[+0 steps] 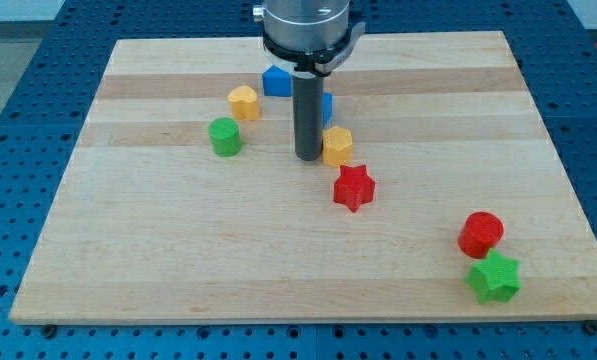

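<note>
My tip [307, 157] rests on the wooden board [158, 250] just left of a yellow hexagonal block [338, 145], touching it or nearly so. A red star block [354, 187] lies below and right of the tip. Behind the rod sit two blue blocks: one [276, 80] at the upper left of the rod and another [326, 104] partly hidden by it. A yellow block [243, 102] and a green cylinder [225, 137] lie to the tip's left.
A red cylinder [481, 234] and a green star [494, 278] sit close together near the board's lower right corner. The board lies on a blue perforated table [18, 120].
</note>
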`<action>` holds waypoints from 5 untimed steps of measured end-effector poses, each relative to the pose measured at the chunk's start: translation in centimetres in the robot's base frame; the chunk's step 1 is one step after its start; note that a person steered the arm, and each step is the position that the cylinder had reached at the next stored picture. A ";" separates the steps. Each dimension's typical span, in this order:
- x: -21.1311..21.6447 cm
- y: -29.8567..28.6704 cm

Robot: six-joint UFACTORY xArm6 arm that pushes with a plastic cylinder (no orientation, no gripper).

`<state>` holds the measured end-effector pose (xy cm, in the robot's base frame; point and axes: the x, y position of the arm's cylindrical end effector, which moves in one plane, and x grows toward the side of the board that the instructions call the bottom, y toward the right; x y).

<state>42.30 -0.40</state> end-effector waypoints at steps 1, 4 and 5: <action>0.4 -0.1; 6.9 9.9; 6.5 10.6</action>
<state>48.82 10.24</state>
